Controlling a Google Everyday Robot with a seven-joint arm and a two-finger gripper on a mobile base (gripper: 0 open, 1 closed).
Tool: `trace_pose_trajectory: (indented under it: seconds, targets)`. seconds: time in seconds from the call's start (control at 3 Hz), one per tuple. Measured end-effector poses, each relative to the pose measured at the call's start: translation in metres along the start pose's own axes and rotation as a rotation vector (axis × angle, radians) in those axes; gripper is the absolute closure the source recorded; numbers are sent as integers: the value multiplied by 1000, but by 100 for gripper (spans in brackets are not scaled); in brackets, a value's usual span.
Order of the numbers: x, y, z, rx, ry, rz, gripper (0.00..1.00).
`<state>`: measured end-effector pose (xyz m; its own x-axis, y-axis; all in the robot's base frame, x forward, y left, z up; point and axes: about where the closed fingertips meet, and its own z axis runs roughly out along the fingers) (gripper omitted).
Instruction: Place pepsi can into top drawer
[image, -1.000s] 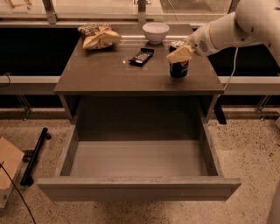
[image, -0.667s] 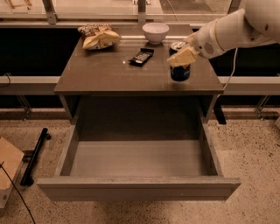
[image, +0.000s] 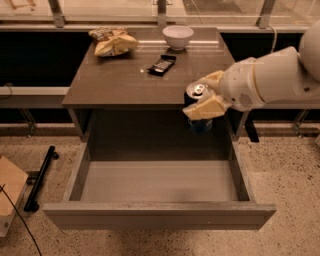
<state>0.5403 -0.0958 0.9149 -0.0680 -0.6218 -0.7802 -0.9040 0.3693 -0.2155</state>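
The pepsi can (image: 199, 124) is dark blue with a silver top and is held upright in my gripper (image: 207, 96), whose yellowish fingers (image: 206, 108) are shut around its upper part. The can hangs in the air just past the table's front edge, above the back right part of the open top drawer (image: 159, 181). The drawer is pulled out wide, its pale grey bottom bare. My white arm (image: 270, 77) reaches in from the right.
On the brown table (image: 120, 82) lie a chip bag (image: 112, 41) at the back left, a white bowl (image: 178, 36) at the back and a dark snack bar (image: 162, 64) in the middle. A black bar (image: 40, 176) and a cardboard box (image: 10, 192) lie on the floor at left.
The gripper has lifted the can off the table's right side and carried it forward, past the front edge and over the open drawer.
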Motion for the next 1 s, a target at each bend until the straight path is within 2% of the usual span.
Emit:
trace_pose_trajectory:
  seconds: [0.33, 0.67, 1.0]
  targets:
    - [6, 5, 2, -8, 8, 4, 100]
    - [10, 12, 17, -24, 14, -21, 100]
    - [31, 30, 36, -59, -15, -29, 100]
